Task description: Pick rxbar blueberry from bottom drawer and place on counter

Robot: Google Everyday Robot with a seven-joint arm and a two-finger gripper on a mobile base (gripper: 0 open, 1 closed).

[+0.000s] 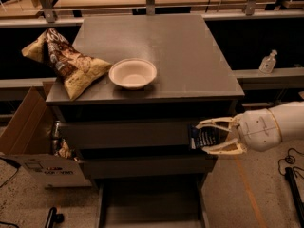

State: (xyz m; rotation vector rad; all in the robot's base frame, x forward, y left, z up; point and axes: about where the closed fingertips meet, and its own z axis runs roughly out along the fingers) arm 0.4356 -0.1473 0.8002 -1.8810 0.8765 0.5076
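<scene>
My gripper (203, 137) reaches in from the right, its pale fingers (216, 123) closed around the rxbar blueberry (205, 137), a small dark wrapper with pale print. It holds the bar in front of the upper drawer front, near the cabinet's right front corner, just below the counter's edge. The bottom drawer (149, 208) stands pulled open below, its grey floor bare. The counter (190, 56) is the flat grey cabinet top above the gripper.
A white bowl (132, 73) and a tan-and-brown chip bag (66, 63) sit on the counter's left half. An open cardboard box (28, 141) stands left of the cabinet. A clear bottle (268, 61) stands on a ledge at the right.
</scene>
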